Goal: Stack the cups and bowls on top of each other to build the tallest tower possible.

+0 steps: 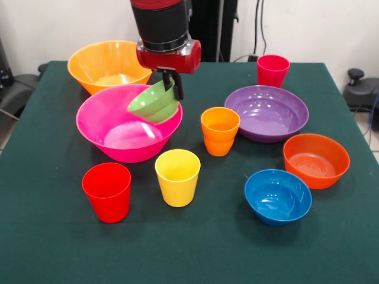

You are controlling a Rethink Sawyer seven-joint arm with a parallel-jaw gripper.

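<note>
My gripper (172, 86) is shut on the rim of the small ribbed green bowl (153, 103) and holds it tilted over the right side of the big hot-pink bowl (121, 139). The big orange-yellow bowl (105, 62) stands behind the pink one. The wide purple bowl (266, 112), the medium orange bowl (315, 158) and the medium blue bowl (278, 196) sit on the right. The red cup (107, 191) and yellow cup (177, 176) stand in front. The orange cup (219, 130) stands in the middle. The crimson-pink cup (272, 70) stands at the back right.
The dark green table cloth (189, 248) covers the table. The arm (161, 23) comes down from the top edge above the pink bowl. Cables hang on the wall behind the table.
</note>
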